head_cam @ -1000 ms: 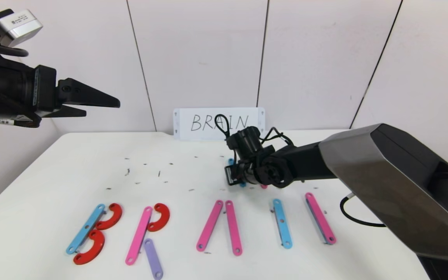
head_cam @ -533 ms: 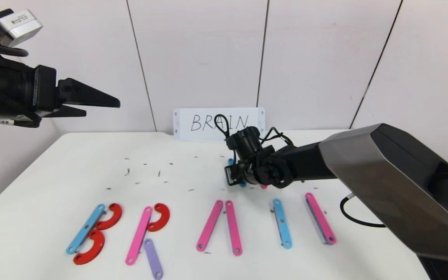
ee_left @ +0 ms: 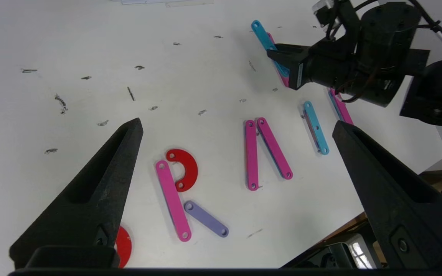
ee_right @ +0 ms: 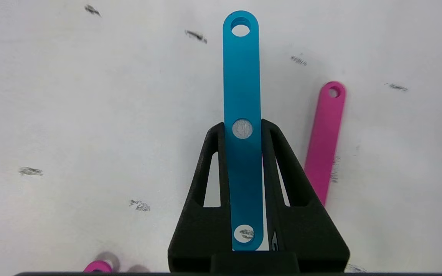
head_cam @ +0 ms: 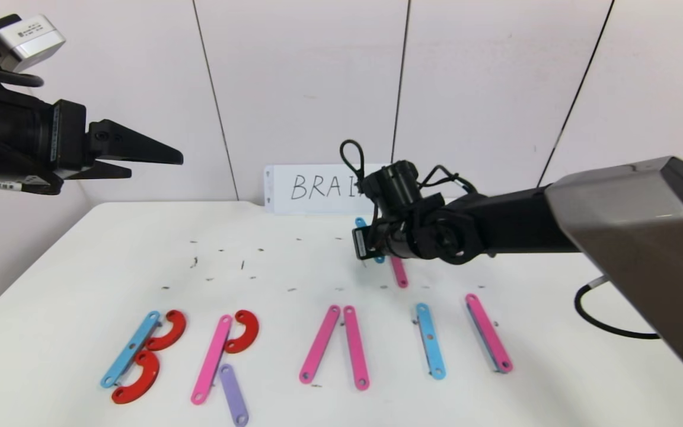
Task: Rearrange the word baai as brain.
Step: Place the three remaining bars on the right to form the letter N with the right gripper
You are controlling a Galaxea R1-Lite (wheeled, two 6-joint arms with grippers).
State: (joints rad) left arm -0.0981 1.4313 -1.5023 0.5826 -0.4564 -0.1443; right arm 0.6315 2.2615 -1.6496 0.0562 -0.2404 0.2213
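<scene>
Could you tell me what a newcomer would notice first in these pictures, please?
Probably the right pincer, shut on a light-blue bar and lifted above the table's far middle. Next, the coloured strip letters along the near edge, and the open left pincer raised at the far left.

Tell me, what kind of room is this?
Probably a robot test room. A plain white table stands against bare wall panels, a handwritten card leans at the back, and coloured letter strips lie in a row. The right gripper grips a blue strip.
</scene>
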